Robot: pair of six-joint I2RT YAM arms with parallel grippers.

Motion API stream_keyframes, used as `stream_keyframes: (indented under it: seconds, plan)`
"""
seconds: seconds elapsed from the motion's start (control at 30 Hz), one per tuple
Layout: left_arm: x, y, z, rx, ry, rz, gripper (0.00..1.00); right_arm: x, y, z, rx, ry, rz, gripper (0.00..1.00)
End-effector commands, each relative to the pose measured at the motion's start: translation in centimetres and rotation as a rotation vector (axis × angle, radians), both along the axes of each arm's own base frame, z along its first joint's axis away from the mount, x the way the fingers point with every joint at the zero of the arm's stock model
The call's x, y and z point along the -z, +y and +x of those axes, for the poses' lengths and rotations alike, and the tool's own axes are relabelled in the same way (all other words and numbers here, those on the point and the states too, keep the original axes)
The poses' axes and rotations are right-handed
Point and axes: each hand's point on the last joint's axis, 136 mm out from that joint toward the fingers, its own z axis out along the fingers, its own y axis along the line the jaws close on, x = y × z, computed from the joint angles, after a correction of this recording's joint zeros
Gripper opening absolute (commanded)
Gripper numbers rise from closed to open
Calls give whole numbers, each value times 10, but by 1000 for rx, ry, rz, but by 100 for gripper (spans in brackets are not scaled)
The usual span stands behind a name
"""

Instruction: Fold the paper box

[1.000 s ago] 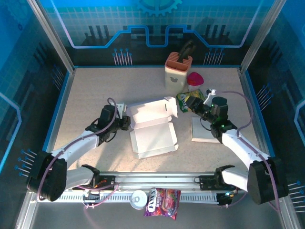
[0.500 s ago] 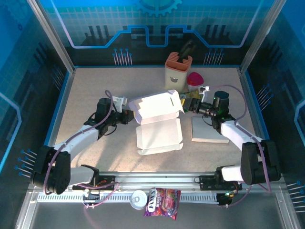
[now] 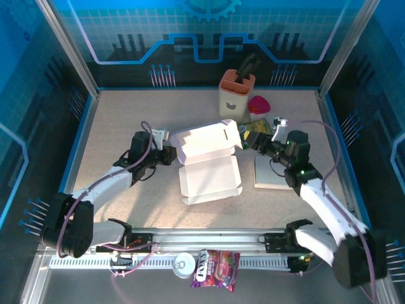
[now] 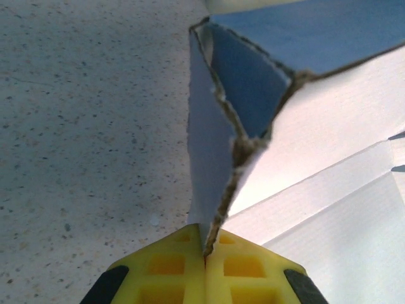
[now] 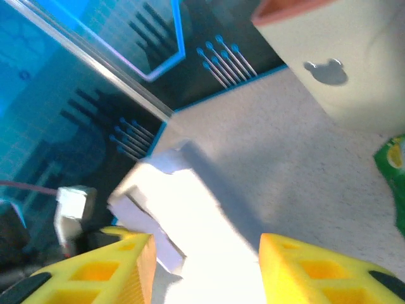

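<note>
Where overhead blurs grip, wrist view shows left gripper [image 4: 205, 248] pinching paper box [image 4: 310, 158]; right gripper [image 5: 205, 253] released.

The white paper box [image 3: 209, 180] sits in the middle of the frame, half folded. Its shallow base tray lies flat with low walls raised. The lid [image 3: 205, 140] rises tilted from the far edge, a slot in its face. In the left wrist view, its rough-edged corner flap [image 4: 218, 158] stands upright at centre.
</note>
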Motion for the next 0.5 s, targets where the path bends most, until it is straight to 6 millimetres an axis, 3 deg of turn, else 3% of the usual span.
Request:
stream_keyframes:
  seconds: [0.0,0.23,0.37,0.47]
  plan:
    - [14,10,-1,-84,-21,131,0,14,-6,-7,248,102,47,48]
    - [26,11,-10,-187,-98,283,0,3,90,-7,187,185,308,52]
    - [30,11,-17,-224,-122,301,0,29,122,4,203,329,416,52]
    - [31,9,-21,-225,-133,315,0,45,128,12,245,382,440,53]
